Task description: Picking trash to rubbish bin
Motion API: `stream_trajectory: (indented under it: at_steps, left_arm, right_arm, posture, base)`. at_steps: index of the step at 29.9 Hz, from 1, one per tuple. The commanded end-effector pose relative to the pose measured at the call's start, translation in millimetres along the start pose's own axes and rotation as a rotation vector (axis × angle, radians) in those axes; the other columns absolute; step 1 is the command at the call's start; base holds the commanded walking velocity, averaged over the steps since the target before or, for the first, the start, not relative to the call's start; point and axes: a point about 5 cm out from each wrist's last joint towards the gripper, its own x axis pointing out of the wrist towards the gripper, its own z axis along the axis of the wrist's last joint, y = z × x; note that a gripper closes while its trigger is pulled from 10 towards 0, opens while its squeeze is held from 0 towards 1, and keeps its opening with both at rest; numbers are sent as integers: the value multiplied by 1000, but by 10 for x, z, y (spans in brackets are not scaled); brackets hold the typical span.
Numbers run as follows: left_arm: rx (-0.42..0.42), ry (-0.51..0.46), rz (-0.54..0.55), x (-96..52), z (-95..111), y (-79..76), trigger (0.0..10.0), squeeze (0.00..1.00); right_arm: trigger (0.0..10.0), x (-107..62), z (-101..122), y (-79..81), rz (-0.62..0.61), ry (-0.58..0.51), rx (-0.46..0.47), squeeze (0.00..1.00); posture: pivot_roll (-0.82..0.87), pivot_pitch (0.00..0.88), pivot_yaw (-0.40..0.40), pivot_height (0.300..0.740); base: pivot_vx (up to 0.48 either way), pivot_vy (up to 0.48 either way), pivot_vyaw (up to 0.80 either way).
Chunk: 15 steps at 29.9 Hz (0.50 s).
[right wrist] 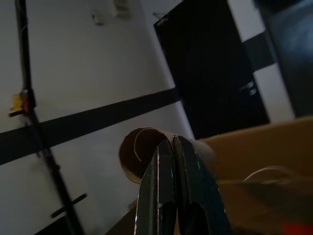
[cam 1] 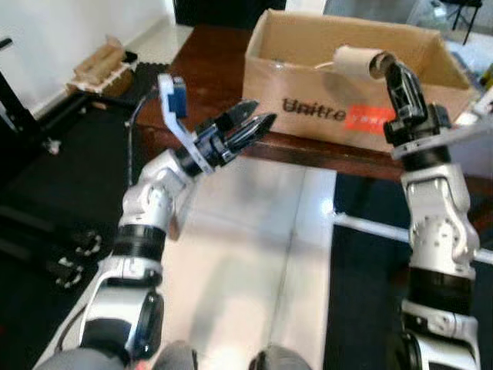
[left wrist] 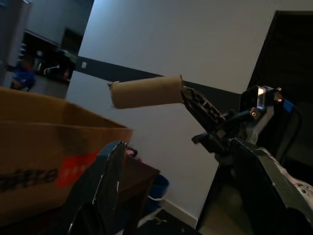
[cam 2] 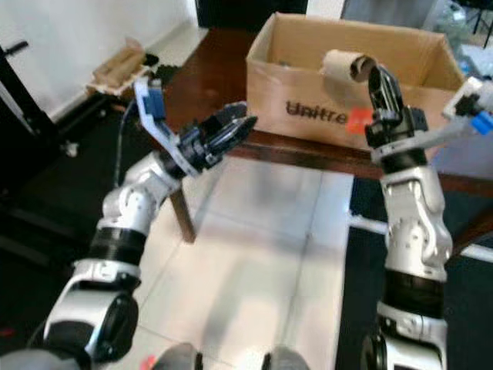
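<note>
Tube [cam 1: 359,60], brown cardboard, pinched in right tool [cam 1: 387,68] in front of corrugated box [cam 1: 323,108]; left tool [cam 1: 258,123] released.

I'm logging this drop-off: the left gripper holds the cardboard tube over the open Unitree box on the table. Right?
Not quite. The right gripper holds the cardboard tube in front of the open box on the table; the left eye view shows it. The left gripper is empty.

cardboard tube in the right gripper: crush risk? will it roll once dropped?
The cardboard tube looks hollow and thin-walled, so it is probably light and would dent under a hard pinch. The right gripper pinches it at one end, so it may pivot. Being round, it would likely roll on a flat surface; the walls of the cardboard box should stop it if dropped inside.
</note>
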Motion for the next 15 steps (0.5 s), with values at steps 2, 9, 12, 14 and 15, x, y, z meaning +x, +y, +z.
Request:
stream_trajectory:
  at_steps: [2,9,12,14,15]
  left_arm:
    - [-16,-14,42,-15,-15,34,10000,0]
    - [0,-3,73,-32,-11,64,10000,0]
    - [-6,-8,75,-39,-10,67,10000,0]
    - [-7,-10,74,-38,-9,64,10000,0]
    - [0,-8,80,-39,-9,67,10000,0]
  right_arm:
    - [10000,9,-8,31,10,6,-2,0]
    - [10000,3,-25,42,11,12,0,0]
    - [10000,1,-28,47,11,13,1,0]
    - [10000,1,-34,49,11,15,3,0]
    - [10000,-1,-38,51,11,16,4,0]
  posture:
    - [91,61,-51,740]
    - [89,68,-53,740]
    - [89,68,-53,740]
    - [89,68,-53,740]
    - [89,70,-53,740]
  base:
    - [0,0,0]
    - [0,0,0]
    - [0,0,0]
    - [0,0,0]
    - [0,0,0]
